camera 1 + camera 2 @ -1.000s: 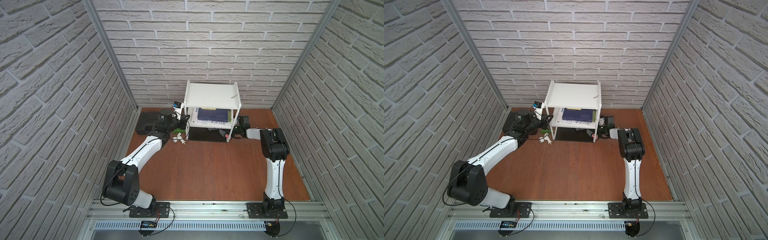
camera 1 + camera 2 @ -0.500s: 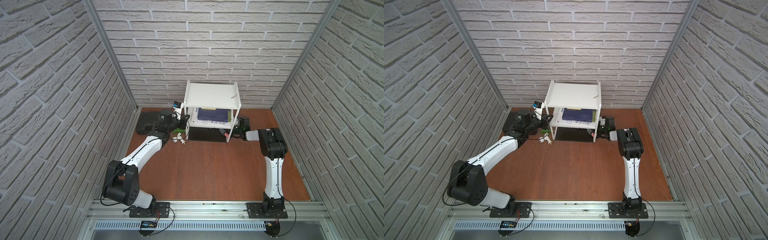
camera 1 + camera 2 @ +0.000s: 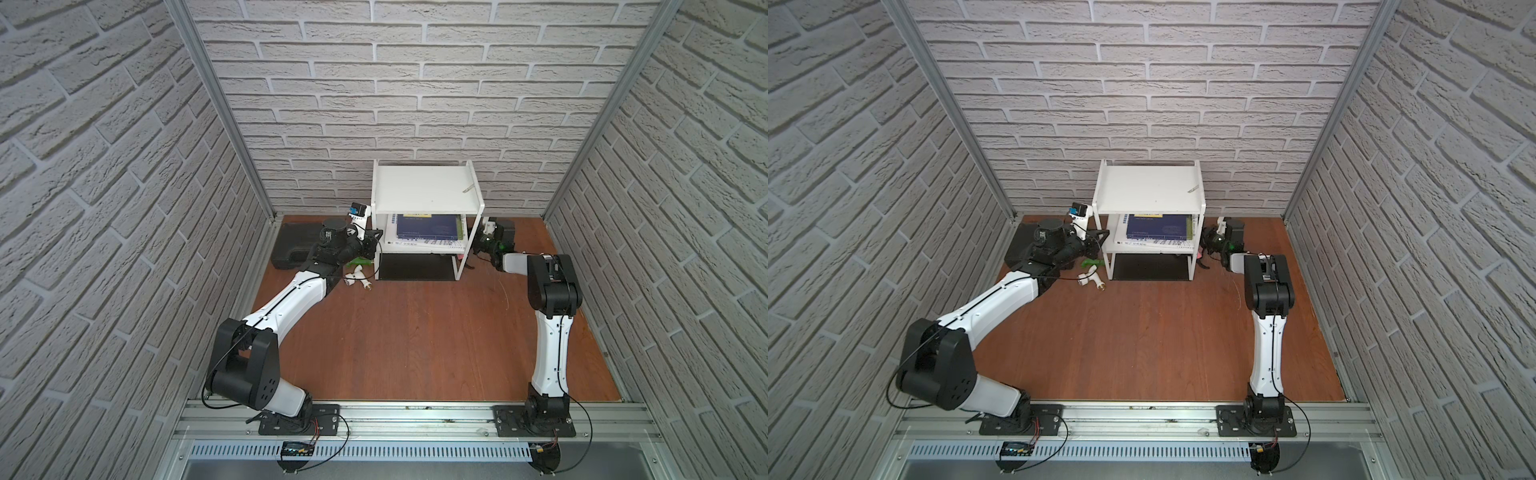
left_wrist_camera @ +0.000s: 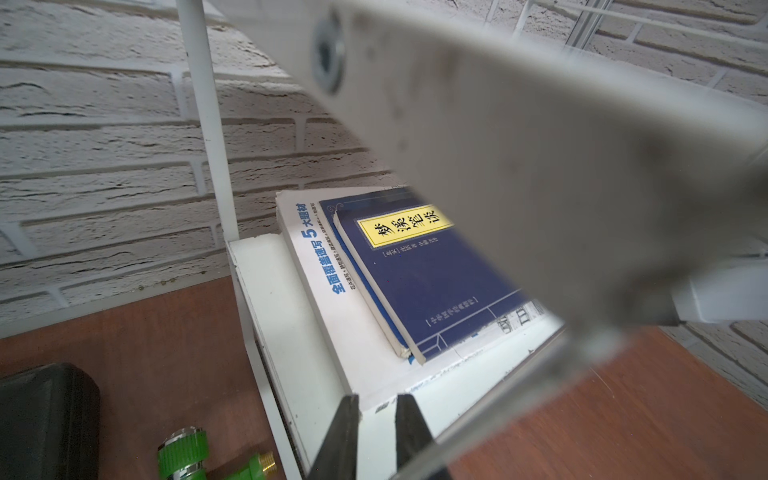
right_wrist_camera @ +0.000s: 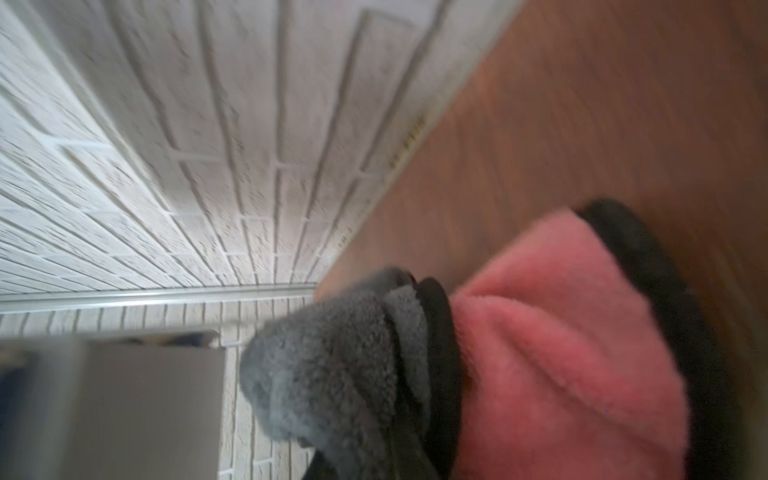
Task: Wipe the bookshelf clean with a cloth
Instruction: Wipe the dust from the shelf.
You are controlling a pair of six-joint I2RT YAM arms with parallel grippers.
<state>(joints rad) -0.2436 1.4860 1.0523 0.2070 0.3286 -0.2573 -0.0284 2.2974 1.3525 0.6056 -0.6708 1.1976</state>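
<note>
Two arms flank the bookshelf (image 3: pixel 424 191), a stiff white board unit on thin legs, probably light enough to skid if pushed hard. Beside its right front leg, the right pincer (image 3: pixel 478 248) is clamped on the cloth (image 5: pixel 540 353). It is a soft, plush microfibre, grey on one face, pink on the other, with dark trim. It should drape rather than slide, so a gathered fold suits the hold. At the bookshelf's left side, the left pincer (image 4: pixel 377 405) is nearly closed; whether it pinches anything cannot be told. Glossy blue books (image 4: pixel 428 278) lie on its lower tier.
</note>
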